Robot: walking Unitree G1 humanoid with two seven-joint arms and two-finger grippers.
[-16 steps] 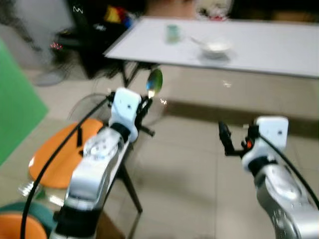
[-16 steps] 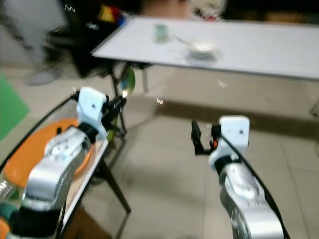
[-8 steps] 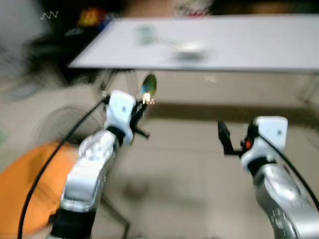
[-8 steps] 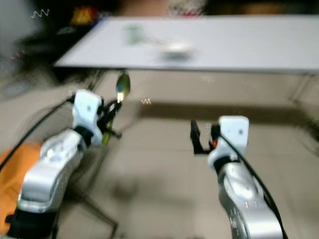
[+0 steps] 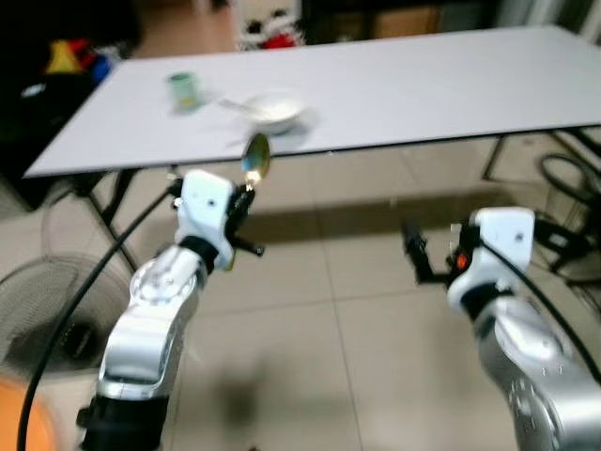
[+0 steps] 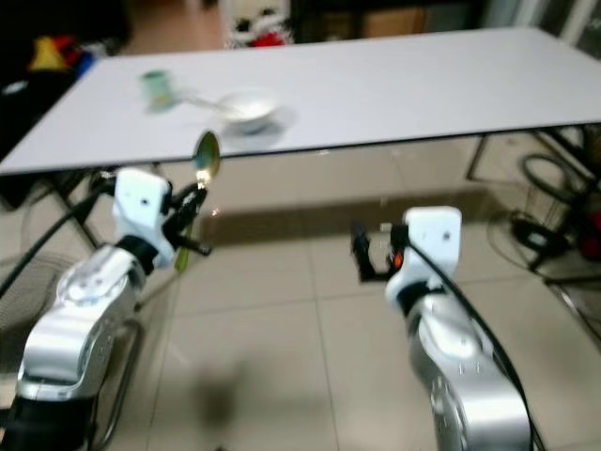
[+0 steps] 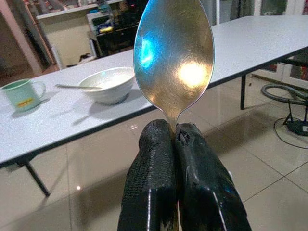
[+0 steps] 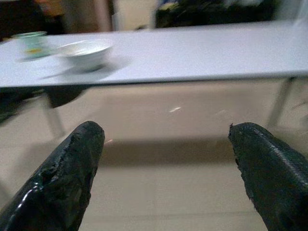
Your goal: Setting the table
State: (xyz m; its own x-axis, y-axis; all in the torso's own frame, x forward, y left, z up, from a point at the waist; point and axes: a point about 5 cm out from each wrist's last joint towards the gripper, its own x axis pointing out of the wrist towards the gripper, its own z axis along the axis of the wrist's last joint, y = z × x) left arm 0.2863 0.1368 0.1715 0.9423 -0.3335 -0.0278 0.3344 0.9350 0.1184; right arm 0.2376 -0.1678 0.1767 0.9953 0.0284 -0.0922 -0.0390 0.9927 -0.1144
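1. The left hand is clamped on the neck of a spoon, its two black fingers pressed tight together just under the bowl of the spoon. The narrow neck gives the fingers a firm seat, and the spoon stands upright so it will not slip on the way.
2. The spoon is held up in the air in front of the worktop, short of its near edge and higher than its surface, roughly in line with the white bowl.
3. The spoon is polished metal with an oval bowl, bright enough to show a blue glint and a warm spot of light. Its handle is hidden behind the fingers.
4. The right hand hangs empty, its fingers set wide apart, also short of the worktop's near edge and well apart from the spoon. It seems kept ready for a later item.
5. On the worktop, towards its left end, the white bowl sits with a utensil resting in it, and a green mug stands just beside the bowl. The rest of the white surface stretches away to the right.
6. Judging by this, the spoon is being carried to the place setting by the bowl; the robot needs to come closer first.
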